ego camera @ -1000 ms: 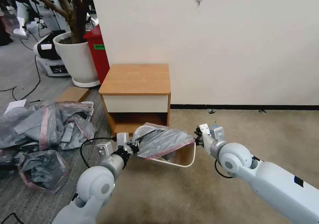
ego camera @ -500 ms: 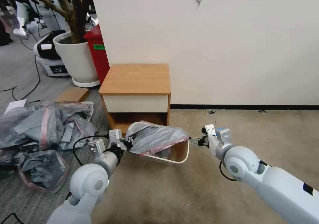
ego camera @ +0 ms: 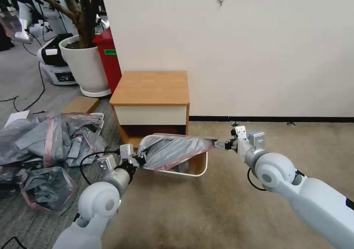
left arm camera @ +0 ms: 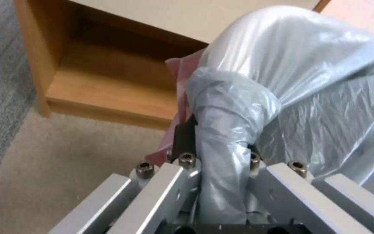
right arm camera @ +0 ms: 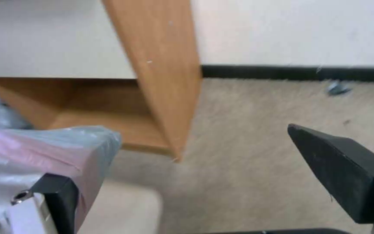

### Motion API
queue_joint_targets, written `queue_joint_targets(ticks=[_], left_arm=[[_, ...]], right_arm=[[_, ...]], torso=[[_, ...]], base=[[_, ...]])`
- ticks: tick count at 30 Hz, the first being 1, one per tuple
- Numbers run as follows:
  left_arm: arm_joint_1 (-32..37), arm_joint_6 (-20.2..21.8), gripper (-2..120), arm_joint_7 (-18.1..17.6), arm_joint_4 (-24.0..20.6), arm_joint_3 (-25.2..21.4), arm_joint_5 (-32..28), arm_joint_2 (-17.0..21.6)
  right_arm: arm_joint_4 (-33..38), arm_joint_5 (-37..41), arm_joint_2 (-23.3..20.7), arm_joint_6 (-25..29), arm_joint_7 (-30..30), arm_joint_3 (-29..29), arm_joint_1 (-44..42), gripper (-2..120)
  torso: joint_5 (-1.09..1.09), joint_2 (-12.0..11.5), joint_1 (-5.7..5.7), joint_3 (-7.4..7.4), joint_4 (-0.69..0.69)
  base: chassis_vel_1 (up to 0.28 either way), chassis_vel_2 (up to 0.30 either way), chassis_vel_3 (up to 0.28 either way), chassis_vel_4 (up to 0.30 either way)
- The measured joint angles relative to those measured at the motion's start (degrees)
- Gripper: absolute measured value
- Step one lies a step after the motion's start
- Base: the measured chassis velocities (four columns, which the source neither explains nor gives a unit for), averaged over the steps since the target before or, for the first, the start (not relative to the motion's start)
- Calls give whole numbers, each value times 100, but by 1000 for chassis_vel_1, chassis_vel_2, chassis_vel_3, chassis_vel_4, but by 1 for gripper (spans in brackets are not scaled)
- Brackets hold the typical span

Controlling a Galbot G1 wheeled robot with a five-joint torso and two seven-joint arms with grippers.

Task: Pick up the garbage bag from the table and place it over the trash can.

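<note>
Garbage bag [ego camera: 173, 150] lies over the trash can [ego camera: 191, 172]. Left gripper [ego camera: 142, 159] pinches it; right gripper [ego camera: 220, 144] is spread, bag draped on one finger. Risk: the thin film slips off or tears.

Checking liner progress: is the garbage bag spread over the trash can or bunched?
Spread: the garbage bag stretches across the trash can top between left gripper and right gripper.

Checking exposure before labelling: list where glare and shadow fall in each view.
Left wrist view: strong white glare on the bag beyond the left gripper, whose fingers pinch a fold. Head view: even light, with the table shelf recess in shadow. Right wrist view: the same recess is shaded, and there is no glare on the bag edge at the open right gripper.
</note>
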Motion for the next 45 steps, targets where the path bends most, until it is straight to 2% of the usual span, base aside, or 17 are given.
queue_joint_targets(ticks=[2, 7, 13, 21, 24, 25, 27, 28, 29, 30, 31, 32, 34, 36, 39, 45], left_arm=[[-8, -12, 3, -2, 22, -6, 9, 2], [-17, -14, 3, -1, 33, -26, 10, -28], [-17, -32, 3, 0, 54, -61, 10, -70], [-57, -117, 3, 0, 199, -95, 46, -128], [-107, -149, 3, 0, 246, -125, 52, -162], [-107, -149, 3, 0, 246, -125, 52, -162], [-124, -208, 3, 0, 258, -163, 54, -211], [-126, -238, 3, 0, 259, -174, 54, -235], [-126, -238, 3, 0, 259, -174, 54, -235], [-128, -268, 3, 0, 258, -185, 54, -268], [-127, -281, 3, -1, 251, -189, 55, -295], [-127, -281, 3, -1, 251, -189, 55, -295], [-119, -287, 3, -1, 214, -191, 55, -340], [-111, -289, 3, -1, 197, -194, 55, -358], [-80, -291, 3, -6, 162, -213, 69, -413], [-68, -305, 3, -22, 164, -226, 119, -450]], right_arm=[[115, 531, -40, -167, 132, 11, 100, 100], [180, 1035, -11, -377, 383, -26, 181, 100], [167, 1156, 59, -422, 502, -37, 214, 100], [711, 1597, 209, -293, 732, 529, 157, 100], [1230, 2061, 513, -249, 1074, 1172, -216, 100], [1230, 2061, 513, -249, 1074, 1172, -216, 100], [1711, 2549, 859, -236, 1524, 1638, -676, 100], [1866, 2704, 1041, -236, 1701, 1752, -868, 100], [1866, 2704, 1041, -236, 1701, 1752, -868, 100], [1989, 2814, 1299, -235, 1890, 1829, -1116, 99], [2003, 2845, 1531, -236, 1981, 1830, -1259, 99], [2003, 2845, 1531, -236, 1981, 1830, -1259, 99], [1944, 2885, 1933, -218, 2165, 1731, -1340, 99], [1901, 2901, 2080, -209, 2216, 1677, -1341, 99], [1758, 2913, 2571, -189, 2345, 1470, -1290, 98], [1620, 2857, 2853, -178, 2382, 1345, -1239, 97]], torso=[[0, 0, 0, 0, 0], [0, 0, 0, 0, 0], [0, 0, 0, 0, 0], [-1, 0, 0, 0, 1], [-1, 0, 0, 0, 1], [-1, 0, 0, 0, 1], [-1, 1, 0, 0, -1], [-2, 1, 0, 0, -1], [-2, 1, 0, 0, -1], [0, 1, 0, 0, -2], [0, 1, 0, 0, -1], [0, 1, 0, 0, -1], [-1, 1, 0, 0, -1], [0, 1, 0, 0, 0], [-1, 1, 0, 0, 0], [-1, 1, 0, 0, 1]], base=[[0, 0, 0, 0], [0, 0, 0, 0], [0, 0, 0, 0], [0, 0, 0, 0], [0, 0, 0, 0], [0, 0, 0, 0], [0, 0, 0, 0], [0, 0, 0, 0], [0, 0, 0, 0], [0, 0, 0, 0], [0, 0, 0, 0], [0, 0, 0, 0], [0, 0, 0, 0], [0, 0, 0, 0], [0, 0, 0, 0], [0, 0, 0, 0]])
